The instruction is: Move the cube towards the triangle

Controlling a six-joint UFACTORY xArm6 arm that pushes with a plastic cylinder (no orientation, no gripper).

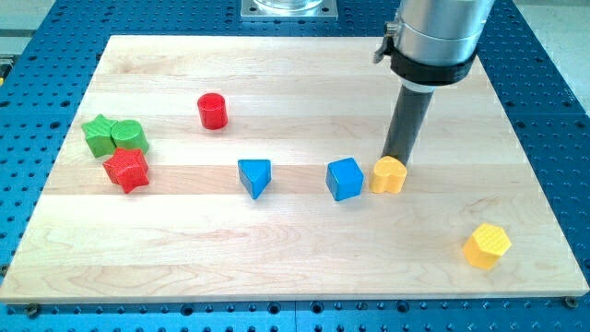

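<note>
My tip (395,159), a bare rod with no claw to open or close, touches the yellow block (388,175), just right of the blue cube (345,179); the blue triangle (255,176) lies to the cube's left

Bright even light, soft short shadows, sharp focus

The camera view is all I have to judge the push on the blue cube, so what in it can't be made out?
- My tip: its very end sits behind the yellow block, which hides whether they touch.
- Yellow block and blue cube: close, but with a visible gap.
- Arm above the rod: cut off by the view's top.
- Blue triangle: fully visible, left of the cube.
</note>
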